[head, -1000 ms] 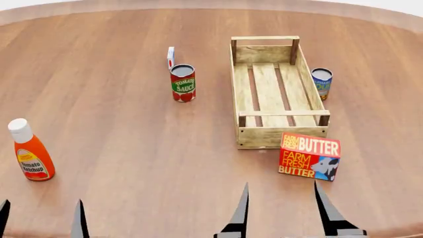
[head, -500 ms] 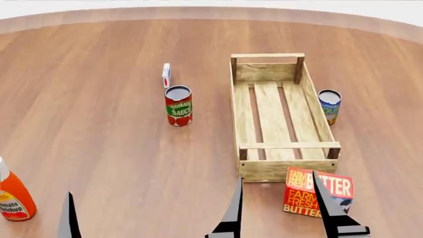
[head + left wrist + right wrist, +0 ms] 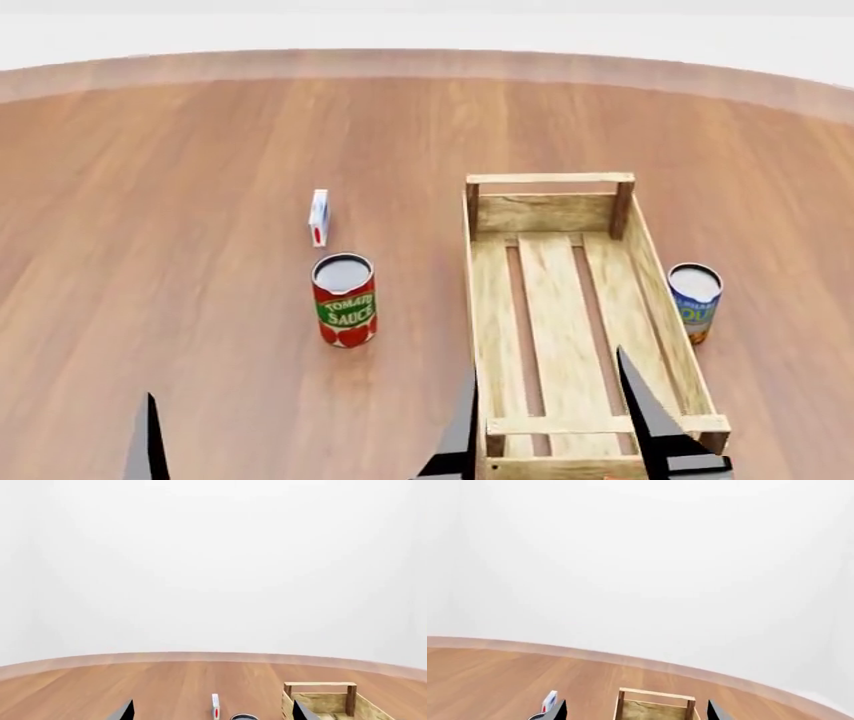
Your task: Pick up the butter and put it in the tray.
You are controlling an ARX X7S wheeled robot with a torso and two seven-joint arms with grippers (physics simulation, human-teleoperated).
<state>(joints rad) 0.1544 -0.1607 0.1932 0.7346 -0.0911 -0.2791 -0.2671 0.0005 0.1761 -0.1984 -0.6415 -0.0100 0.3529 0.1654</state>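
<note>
Table [image 3: 200, 150]: wood, round edge, running out of frame. Tray [image 3: 567, 300]: light slatted crate, raised far rail, directly ahead of the right gripper [image 3: 554, 425]; near end partly behind it. Right gripper spread wide, empty. Left gripper [image 3: 210, 712]: tips apart, holding nothing, mostly cropped. Butter: out of view below the tray's near end, location uncertain. Sauce can [image 3: 344, 298] lies ahead, between both grippers.

On the round table [image 3: 200, 150], the tray [image 3: 674, 345] lay lengthwise right of centre, its near end well short of the table's near edge. A tomato sauce can [image 3: 344, 299] stood to its left, with a small carton [image 3: 318, 217] just behind that can, toward the far edge. Another can [image 3: 694, 300] stood just beside the tray's right wall.
</note>
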